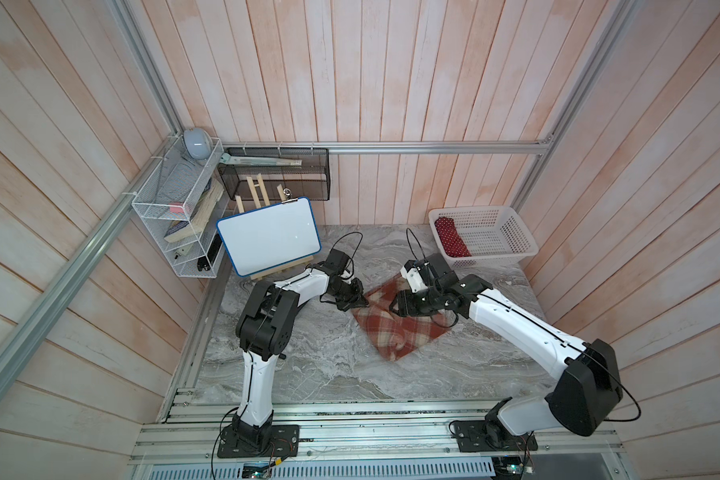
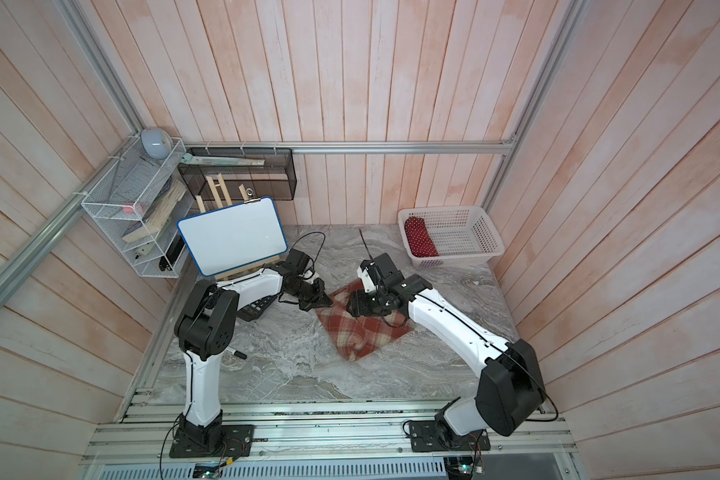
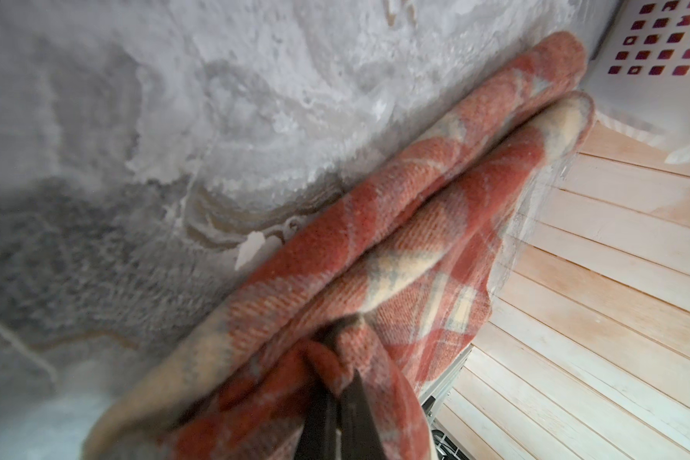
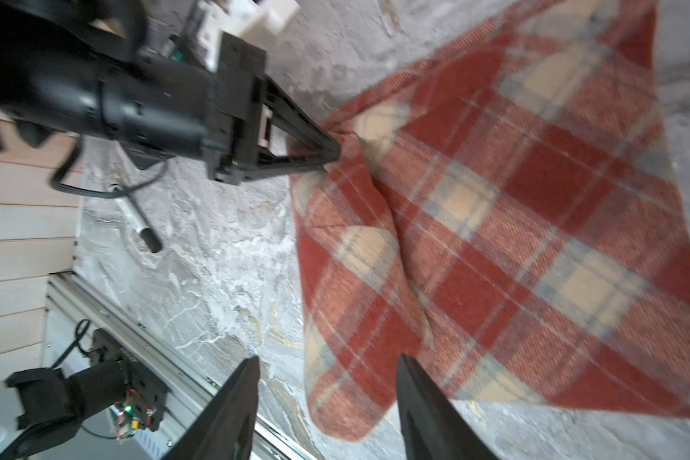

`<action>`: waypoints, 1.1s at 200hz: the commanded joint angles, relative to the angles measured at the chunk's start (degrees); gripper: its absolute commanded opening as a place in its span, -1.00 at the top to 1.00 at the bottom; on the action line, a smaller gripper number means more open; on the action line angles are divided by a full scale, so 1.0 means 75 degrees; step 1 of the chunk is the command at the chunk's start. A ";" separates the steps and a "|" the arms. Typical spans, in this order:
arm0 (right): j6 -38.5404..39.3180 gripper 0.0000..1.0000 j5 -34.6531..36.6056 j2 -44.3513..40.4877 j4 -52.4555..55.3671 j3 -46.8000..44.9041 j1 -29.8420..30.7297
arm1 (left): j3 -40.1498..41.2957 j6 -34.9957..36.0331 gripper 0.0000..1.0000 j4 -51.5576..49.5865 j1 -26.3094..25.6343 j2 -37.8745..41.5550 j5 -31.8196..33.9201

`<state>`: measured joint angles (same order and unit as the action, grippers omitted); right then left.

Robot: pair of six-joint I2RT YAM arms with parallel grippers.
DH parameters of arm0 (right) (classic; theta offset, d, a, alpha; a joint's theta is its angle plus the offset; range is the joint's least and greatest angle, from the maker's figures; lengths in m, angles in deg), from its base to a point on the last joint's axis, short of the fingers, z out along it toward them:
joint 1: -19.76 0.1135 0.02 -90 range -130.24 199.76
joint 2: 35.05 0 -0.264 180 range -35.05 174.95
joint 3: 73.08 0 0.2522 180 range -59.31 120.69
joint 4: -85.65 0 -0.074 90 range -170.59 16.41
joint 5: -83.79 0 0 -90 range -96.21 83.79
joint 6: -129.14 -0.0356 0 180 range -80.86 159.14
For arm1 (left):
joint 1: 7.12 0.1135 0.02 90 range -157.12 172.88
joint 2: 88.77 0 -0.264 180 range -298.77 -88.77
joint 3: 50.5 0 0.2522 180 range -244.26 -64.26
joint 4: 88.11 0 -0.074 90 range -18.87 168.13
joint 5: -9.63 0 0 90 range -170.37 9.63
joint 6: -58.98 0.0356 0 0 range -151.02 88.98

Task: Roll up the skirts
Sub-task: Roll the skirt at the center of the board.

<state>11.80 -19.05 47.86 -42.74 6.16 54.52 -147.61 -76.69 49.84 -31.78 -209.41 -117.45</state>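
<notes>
Centrally on the grey marbled worktop [image 1: 308, 374], between the two arms, lies the plaid skirt [image 1: 395, 328], a thick rust-red, cream and tan cloth set cornerwise in both top views [image 2: 362, 332]. One long edge is doubled over on itself, forming a soft rounded fold that shows in the right wrist view [image 4: 514, 219]. The left hand [image 1: 360, 298] is closed on the skirt's corner nearest that arm; in the left wrist view its dark fingers [image 3: 359, 414] pinch bunched cloth [image 3: 415, 239], and the right wrist view shows its tips meeting at the cloth's edge [image 4: 333, 153]. The right hand [image 4: 327, 360] hangs over the opposite side of the skirt with its jaws apart and holds nothing. At the worktop's far right corner stands a white lattice basket [image 1: 512, 249] holding a red white-dotted cloth [image 1: 452, 237]. A whiteboard [image 1: 269, 235] on a wooden easel stands at the far left, and a black calculator [image 2: 258, 309] lies beneath the left arm.
</notes>
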 commanded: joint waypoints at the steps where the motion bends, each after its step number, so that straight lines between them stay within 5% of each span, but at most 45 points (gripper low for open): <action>1: -0.0140 -0.13 0.0163 0.0064 0.0422 -0.0565 -0.0126 | 0.0201 0.0091 1.00 -0.0203 -0.0073 0.0110 0.0084; 34: 0.0273 -0.10 0.2298 0.0518 0.1540 0.0311 0.1126 | 0.0088 0.0148 1.00 -0.0270 -0.0064 0.0113 0.0081; 91: -0.0193 -0.07 0.1969 0.0559 0.1126 0.0263 0.1377 | 0.0094 0.0101 1.00 -0.0200 -0.0064 0.0101 -0.0038; 141: 0.0325 -0.15 0.4070 0.1873 0.2651 0.1886 0.2770 | -0.0092 0.0123 1.00 -0.0287 -0.0064 -0.0030 -0.0152; 220: -0.0004 -0.17 0.5288 0.3435 0.3845 0.2850 0.4321 | -0.0039 0.0154 1.00 -0.0192 -0.0051 -0.0037 -0.0222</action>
<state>13.16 15.26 70.20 -19.64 25.68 84.64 -148.07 -76.67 49.05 -31.78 -209.32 -117.75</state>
